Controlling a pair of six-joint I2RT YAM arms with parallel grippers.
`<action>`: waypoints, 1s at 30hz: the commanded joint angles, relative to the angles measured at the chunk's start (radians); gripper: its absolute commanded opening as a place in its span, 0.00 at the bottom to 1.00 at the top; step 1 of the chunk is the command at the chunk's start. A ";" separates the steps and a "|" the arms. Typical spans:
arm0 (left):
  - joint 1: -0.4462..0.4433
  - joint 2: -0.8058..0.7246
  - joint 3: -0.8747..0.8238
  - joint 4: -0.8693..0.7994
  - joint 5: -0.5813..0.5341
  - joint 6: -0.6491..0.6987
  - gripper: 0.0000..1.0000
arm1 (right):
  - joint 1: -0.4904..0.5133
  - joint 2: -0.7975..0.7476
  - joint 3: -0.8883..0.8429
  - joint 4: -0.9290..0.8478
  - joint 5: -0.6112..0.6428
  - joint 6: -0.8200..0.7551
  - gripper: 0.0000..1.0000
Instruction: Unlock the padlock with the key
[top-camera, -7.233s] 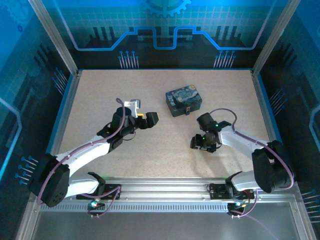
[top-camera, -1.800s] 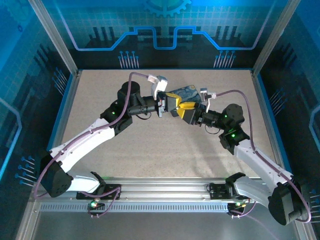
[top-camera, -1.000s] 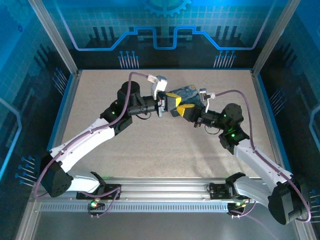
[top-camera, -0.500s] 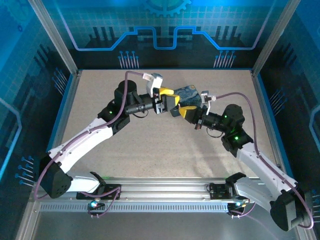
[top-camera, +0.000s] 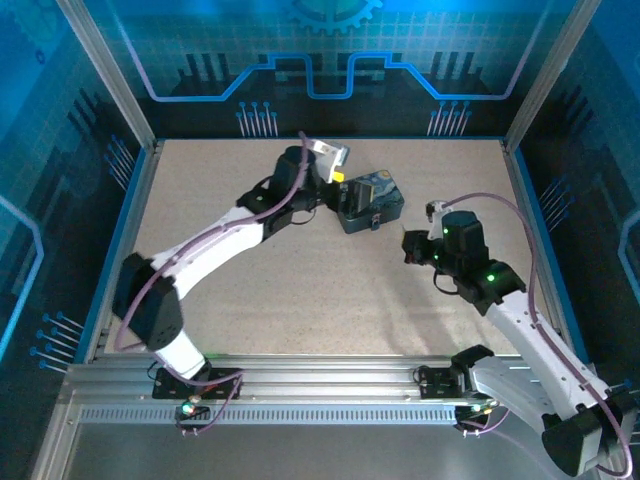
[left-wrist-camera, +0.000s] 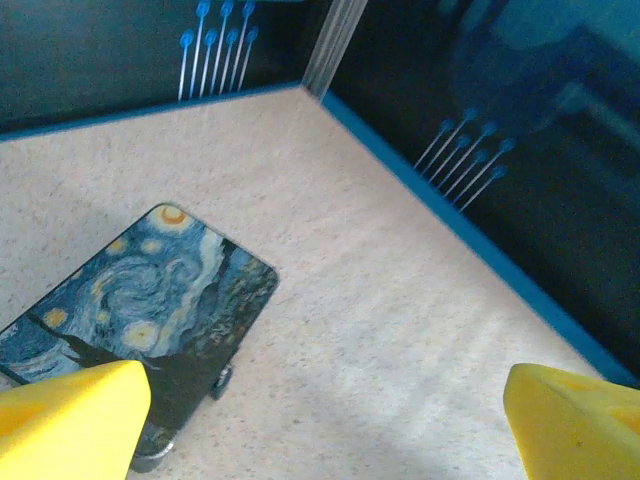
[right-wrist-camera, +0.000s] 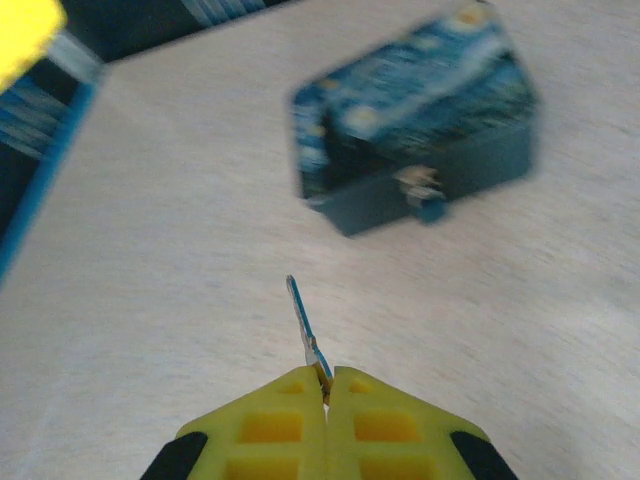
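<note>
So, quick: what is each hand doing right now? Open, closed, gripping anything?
Left hand: open, holding nothing.
Right hand: closed on the key.

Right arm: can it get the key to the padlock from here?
Likely yes: the padlock on the tin's front faces the right fingers across bare table, the key pinched and sticking out ahead.
</note>
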 joint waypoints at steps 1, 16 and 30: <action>-0.020 0.120 0.133 -0.113 -0.050 0.045 0.93 | -0.022 0.001 0.037 -0.224 0.193 0.025 0.00; -0.104 0.682 0.786 -0.406 -0.128 0.147 0.91 | -0.055 -0.017 -0.013 -0.292 0.226 0.059 0.00; -0.123 0.875 0.999 -0.461 -0.110 0.162 0.89 | -0.082 -0.025 -0.031 -0.283 0.184 0.056 0.00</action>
